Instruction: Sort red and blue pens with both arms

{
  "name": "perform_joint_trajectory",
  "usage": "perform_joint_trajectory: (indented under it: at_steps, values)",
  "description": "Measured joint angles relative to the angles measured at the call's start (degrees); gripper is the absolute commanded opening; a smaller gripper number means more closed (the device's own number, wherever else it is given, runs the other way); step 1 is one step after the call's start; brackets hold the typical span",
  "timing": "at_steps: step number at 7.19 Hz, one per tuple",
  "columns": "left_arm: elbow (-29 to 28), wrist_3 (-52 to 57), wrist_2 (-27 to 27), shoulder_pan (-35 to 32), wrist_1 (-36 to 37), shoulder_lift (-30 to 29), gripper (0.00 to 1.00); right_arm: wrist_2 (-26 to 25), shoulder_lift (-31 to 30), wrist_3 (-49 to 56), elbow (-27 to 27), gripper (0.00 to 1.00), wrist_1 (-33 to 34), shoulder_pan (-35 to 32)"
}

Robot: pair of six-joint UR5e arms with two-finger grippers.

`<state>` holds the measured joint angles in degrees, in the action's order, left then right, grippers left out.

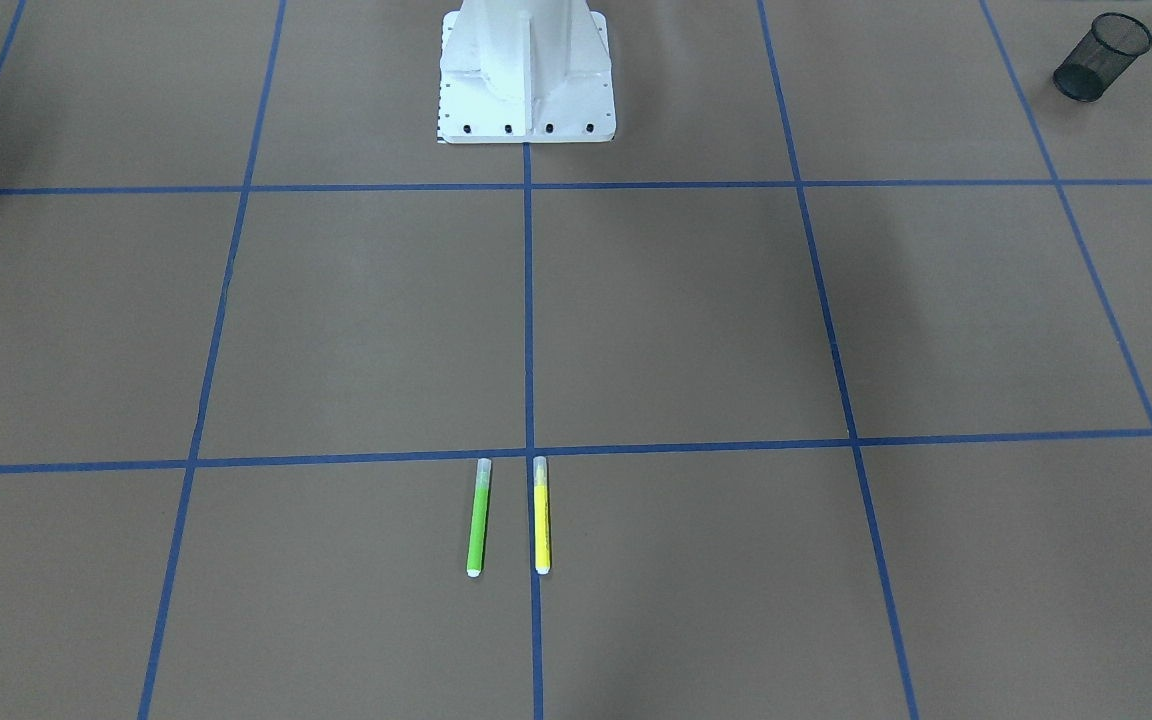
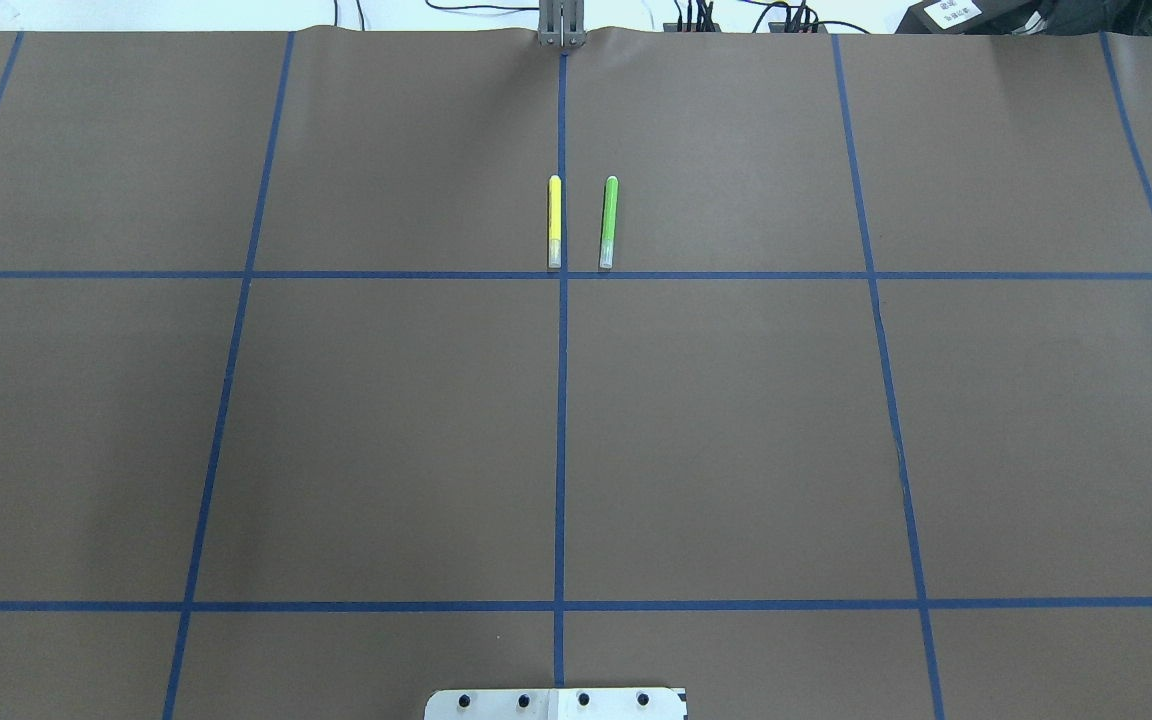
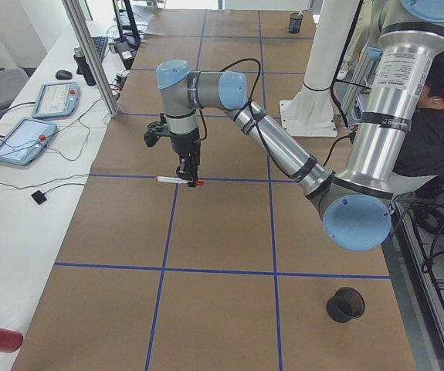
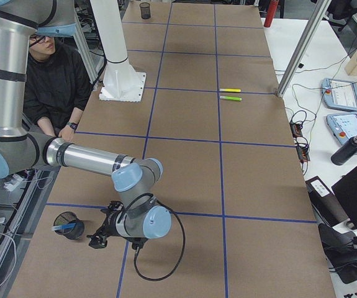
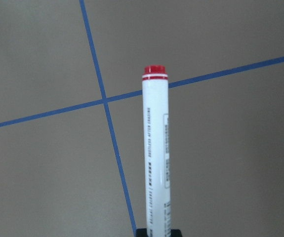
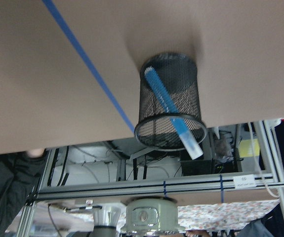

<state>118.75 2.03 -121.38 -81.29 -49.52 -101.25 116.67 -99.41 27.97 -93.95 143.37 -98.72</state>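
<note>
Sorting job, approx. half done: the blue pen [image 6: 169, 106] leans inside the R-side mesh cup [image 6: 187, 94], pale cap end poking out past the rim. The R arm [image 4: 91, 160] sits just beside that cup. Its fingers [image 4: 94, 241] show only from the side, but they are spread open. The L arm [image 3: 283, 151] reaches out over the worktop [image 2: 736, 450], fingers [image 3: 191, 168] pointing down and pinching the red pen [image 5: 155, 148] near one red end, white barrel sticking out level, high over a blue tape crossing. A green marker [image 1: 477, 520] and a yellow marker [image 1: 541, 517] lie side by side mid-worktop, not part of the job. Step in hand, by the look: carrying red to its bin. Next move prob. calls for a swing to the other mesh cup [image 3: 345, 315] on the L side, well apart from the pen, then tipping the barrel end-down over the mouth before the fingers let go.
</note>
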Motion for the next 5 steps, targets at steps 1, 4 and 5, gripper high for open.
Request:
perform_joint_trajectory:
  at_steps: [1,4,5]
  values:
    - [-0.4,0.3,0.0,-1.2,0.0,2.7,0.00,1.9,2.5,-4.8,-0.2,1.00,-5.4,0.0]
    - [-1.2,0.7,0.1,-6.7,0.0,15.2,0.00,11.3,4.8,-13.3,-2.0,1.00,-23.5,0.6]
    - [-1.4,0.7,0.0,-9.0,0.0,19.6,0.00,13.1,5.0,-16.7,-2.4,1.00,-29.7,1.7]
